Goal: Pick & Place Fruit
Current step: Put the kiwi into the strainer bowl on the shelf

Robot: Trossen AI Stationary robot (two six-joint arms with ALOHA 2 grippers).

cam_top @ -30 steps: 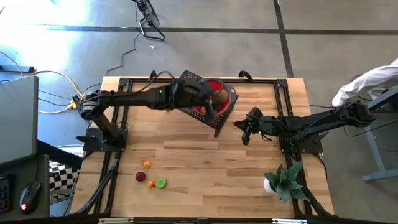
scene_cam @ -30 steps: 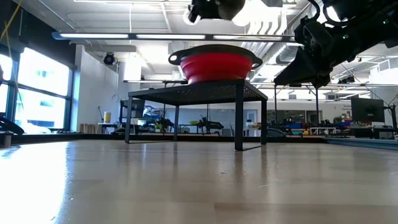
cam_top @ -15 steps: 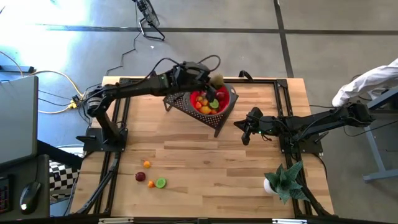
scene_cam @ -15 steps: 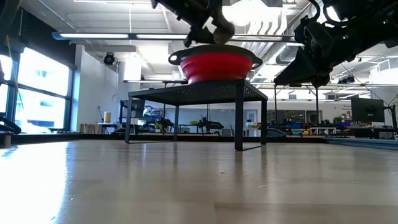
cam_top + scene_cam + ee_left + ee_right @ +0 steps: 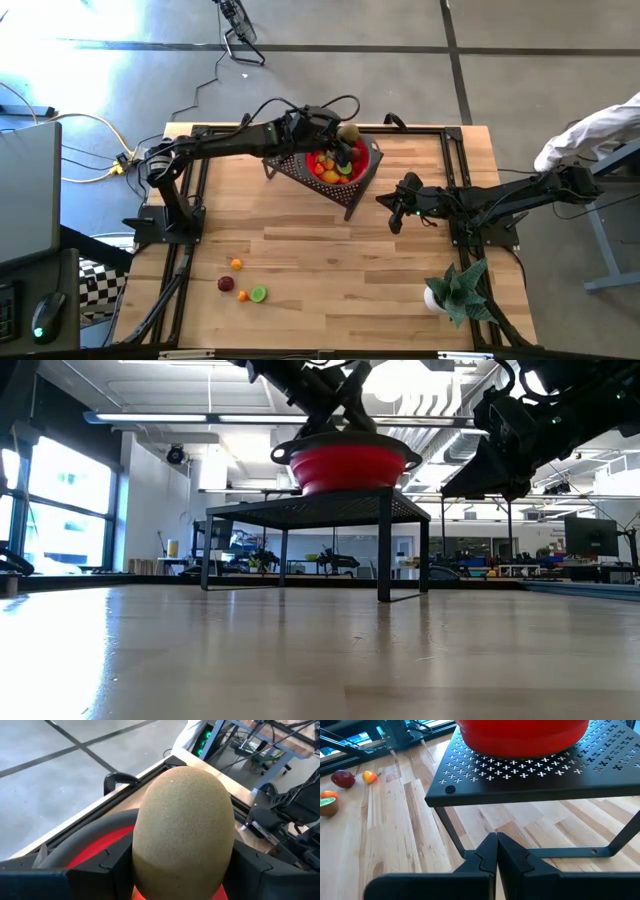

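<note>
A red bowl [image 5: 352, 168] with several small fruits in it stands on a black perforated stand [image 5: 295, 168] at the far middle of the table. My left gripper [image 5: 349, 133] hangs over the bowl's far rim, shut on a brown egg-shaped fruit [image 5: 182, 820]. A few more fruits lie on the near left of the table: an orange one [image 5: 236, 264], a dark red one [image 5: 226, 284] and a green one [image 5: 259, 293]. My right gripper [image 5: 393, 216] waits shut, just right of the stand. My left gripper pinches the brown fruit's two sides [image 5: 142, 855] between its two fingers [image 5: 116, 866], which reach about halfway along it. The fingers come from the table's left, slanting a little downward. The fruit is lifted clear above the red bowl [image 5: 95, 847], its rounded end pointing away from the gripper.
A spiky green plant in a white pot [image 5: 455, 290] stands at the near right corner. The stand's legs [image 5: 615, 845] are right in front of my right gripper [image 5: 496, 851]. Bare wood lies between the stand and the loose fruits.
My left gripper, still shut on the brown fruit, has gone toward the table's far edge and down to the bowl's far rim, rolling at the wrist. The bowl's fruits, hidden under the arm before, now show from above.
</note>
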